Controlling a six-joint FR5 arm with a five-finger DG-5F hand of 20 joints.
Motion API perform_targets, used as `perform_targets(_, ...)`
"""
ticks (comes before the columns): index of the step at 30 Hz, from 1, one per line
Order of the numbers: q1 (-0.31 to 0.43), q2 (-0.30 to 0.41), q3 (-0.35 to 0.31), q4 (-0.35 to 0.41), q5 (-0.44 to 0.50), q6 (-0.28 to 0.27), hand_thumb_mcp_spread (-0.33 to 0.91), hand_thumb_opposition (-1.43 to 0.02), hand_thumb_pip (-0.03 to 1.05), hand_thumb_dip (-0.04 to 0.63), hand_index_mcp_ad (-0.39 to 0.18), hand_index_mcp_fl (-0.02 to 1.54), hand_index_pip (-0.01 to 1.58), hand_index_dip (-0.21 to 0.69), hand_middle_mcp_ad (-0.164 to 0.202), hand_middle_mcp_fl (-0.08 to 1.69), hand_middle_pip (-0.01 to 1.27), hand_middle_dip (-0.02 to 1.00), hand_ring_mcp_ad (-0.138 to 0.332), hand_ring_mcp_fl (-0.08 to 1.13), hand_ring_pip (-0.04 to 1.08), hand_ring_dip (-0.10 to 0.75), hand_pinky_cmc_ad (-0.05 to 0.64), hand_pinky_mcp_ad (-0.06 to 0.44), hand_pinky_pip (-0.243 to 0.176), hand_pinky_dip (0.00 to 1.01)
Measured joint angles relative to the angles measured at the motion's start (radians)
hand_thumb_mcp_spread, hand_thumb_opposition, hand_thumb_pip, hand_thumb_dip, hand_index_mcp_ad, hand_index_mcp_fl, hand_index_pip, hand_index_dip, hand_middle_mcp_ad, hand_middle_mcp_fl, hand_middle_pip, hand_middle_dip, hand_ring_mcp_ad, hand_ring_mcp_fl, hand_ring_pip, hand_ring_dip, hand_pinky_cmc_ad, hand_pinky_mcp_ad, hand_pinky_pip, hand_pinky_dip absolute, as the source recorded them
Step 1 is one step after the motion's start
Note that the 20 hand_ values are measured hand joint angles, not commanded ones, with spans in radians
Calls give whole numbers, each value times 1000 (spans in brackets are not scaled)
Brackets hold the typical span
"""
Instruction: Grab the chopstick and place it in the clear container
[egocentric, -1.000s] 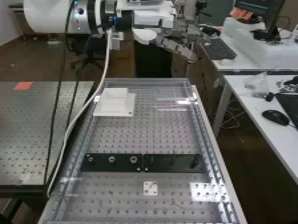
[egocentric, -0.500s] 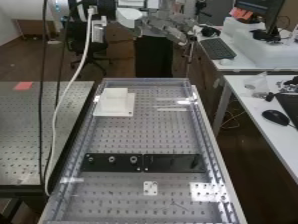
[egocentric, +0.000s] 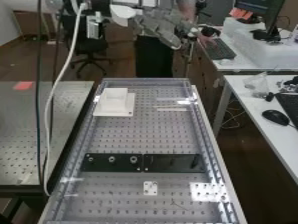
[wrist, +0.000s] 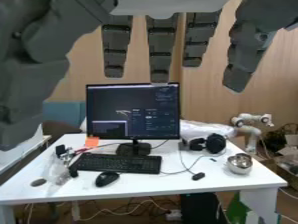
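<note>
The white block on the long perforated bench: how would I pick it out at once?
In the high view, find the long perforated bench running away from the camera. Near its far left corner sits the white block, a raised square on a wider base. That height sets it apart from the small, flat white plate at the near end.

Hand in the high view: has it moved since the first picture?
Yes, the hand has shifted toward the view's left and slightly up, widening its gap from the black keyboard.
</note>
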Motion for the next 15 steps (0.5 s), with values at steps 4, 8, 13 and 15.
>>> perform_targets(4, 12, 0, 10, -13, 10, 8, 162, -649, 436, 79, -223, 271, 37, 295, 56, 215, 101, 344, 136, 37, 103, 229, 560, 412, 3, 195)
perform_targets(8, 18, -1, 12, -14, 17, 31, 162, -653, 442, 79, -223, 271, 38, 304, 54, 215, 101, 344, 136, 37, 103, 229, 560, 412, 3, 195)
perform_targets(13, 21, -5, 12, -12, 29, 48, 164, -658, 452, 79, -225, 271, 38, 304, 56, 215, 101, 344, 136, 37, 103, 229, 560, 412, 3, 195)
perform_targets(15, 20, -7, 14, -14, 32, 51, 164, -658, 452, 77, -223, 271, 38, 304, 58, 215, 101, 344, 136, 37, 103, 229, 560, 412, 3, 195)
